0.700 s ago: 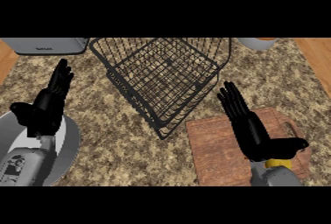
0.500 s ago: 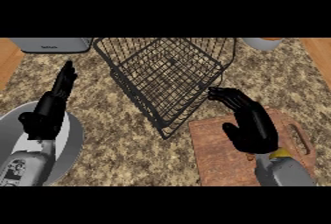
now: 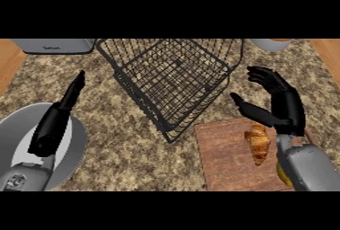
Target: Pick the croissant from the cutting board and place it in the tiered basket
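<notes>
Our right hand (image 3: 282, 105) hangs above the upper edge of the cutting board (image 3: 229, 155), fingers partly curled and thumb spread out toward nine o'clock, grasping nothing. The croissant (image 3: 257, 142) lies on the board at about seven o'clock from that hand, just beneath the thumb and beside our right forearm, apart from the fingers as far as we can tell.

Our left hand (image 3: 61, 112) shows at the left side with its fingers straight and pressed together, pointing toward one o'clock, released and empty. Its wrist and forearm lie over a grey plate (image 3: 20, 123).

We count one croissant, one cutting board, one tiered basket (image 3: 174, 76) and one plate. The basket, of dark wire mesh, stands at about ten o'clock from the right hand and at two o'clock from the left; its near corner comes close to the board's upper left corner.

At the top left a grey appliance (image 3: 54, 45) is cut off by the edge, so we cannot tell what it is. At the top right a pale round vessel (image 3: 271, 43) is likewise cut off. Our right forearm hides the board's right edge, and something yellow shows under it that we cannot make out.
</notes>
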